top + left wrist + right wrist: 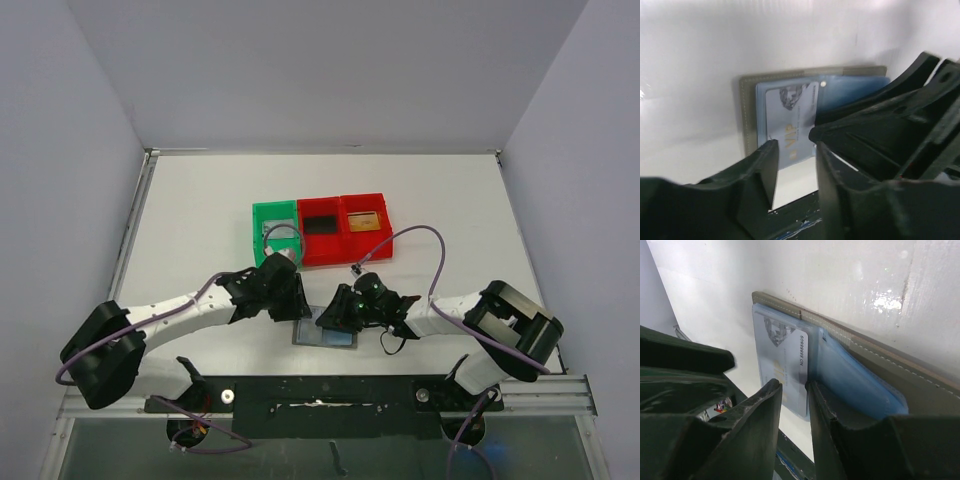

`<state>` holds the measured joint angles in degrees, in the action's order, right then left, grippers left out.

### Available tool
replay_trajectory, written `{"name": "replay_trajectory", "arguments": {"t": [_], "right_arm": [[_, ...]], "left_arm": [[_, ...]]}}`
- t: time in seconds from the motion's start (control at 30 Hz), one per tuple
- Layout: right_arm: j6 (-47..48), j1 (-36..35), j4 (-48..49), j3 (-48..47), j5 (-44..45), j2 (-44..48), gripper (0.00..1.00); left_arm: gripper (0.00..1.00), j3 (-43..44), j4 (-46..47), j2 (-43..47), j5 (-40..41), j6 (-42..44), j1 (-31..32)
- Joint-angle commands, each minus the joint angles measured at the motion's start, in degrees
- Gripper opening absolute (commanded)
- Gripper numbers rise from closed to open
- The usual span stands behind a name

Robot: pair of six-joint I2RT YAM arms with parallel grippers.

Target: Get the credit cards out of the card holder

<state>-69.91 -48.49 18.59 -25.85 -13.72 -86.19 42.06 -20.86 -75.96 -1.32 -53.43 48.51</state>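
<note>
Wallet position: the wallet is laid open and flat on the table, near the front edge and under both grippers. A green bin and red bins are set well behind it.
Wallet axis: the long axis is run left to right, about parallel with the table's front edge. The pockets are turned up.
Card position: a silver card is seen on the wallet's left half, its near end lying within the wallet's front edge.
Card axis: the long axis is set across the wallet, far to near. The near end is pointed toward the arm bases, print side up.
Left gripper: poised over the card's near end. The jaws are parted by a narrow gap and nothing is clamped. Contact cannot be told.
Right gripper: placed just beside, over the same end. The jaws are narrowly parted and nothing is held.
Done: the wallet is opened.
Left: the silver card is not yet pulled free. No black card is made out in the pockets. A dark flat thing is noted in a red bin, but whether it is a card cannot be told.
</note>
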Motion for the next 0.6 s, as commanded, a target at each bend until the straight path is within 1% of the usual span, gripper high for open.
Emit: {"name": "replay_trajectory", "arguments": {"t": [0.0,0.07,0.23,0.33,0.47,0.57], "right_arm": [[0.18,-0.41,-1.47,-0.01,2.99,1.36,0.31],[0.18,-0.31,-1.49,0.16,2.99,1.49,0.31],[0.17,-0.37,-1.46,0.50,2.99,1.77,0.32],[0.15,-0.38,-1.60,0.61,2.99,1.94,0.35],[0.74,-0.46,-1.49,0.62,2.52,1.92,0.34],[2.12,-0.50,0.00,0.20,-0.25,0.75,0.31]], "left_arm": [[0.30,-4.05,10.11,-2.12,-7.07,-3.42,-0.08],[0.28,-5.26,10.14,-3.02,-6.44,-3.84,-0.09],[0.28,-7.32,10.60,-3.31,-5.34,-4.31,-0.13],[0.26,-7.59,10.58,-3.31,-5.09,-4.31,-0.08],[0.19,-7.70,10.60,-3.36,-4.97,-4.15,-0.11],[0.14,-7.86,10.81,-3.63,-4.95,-3.87,-0.14]]}}
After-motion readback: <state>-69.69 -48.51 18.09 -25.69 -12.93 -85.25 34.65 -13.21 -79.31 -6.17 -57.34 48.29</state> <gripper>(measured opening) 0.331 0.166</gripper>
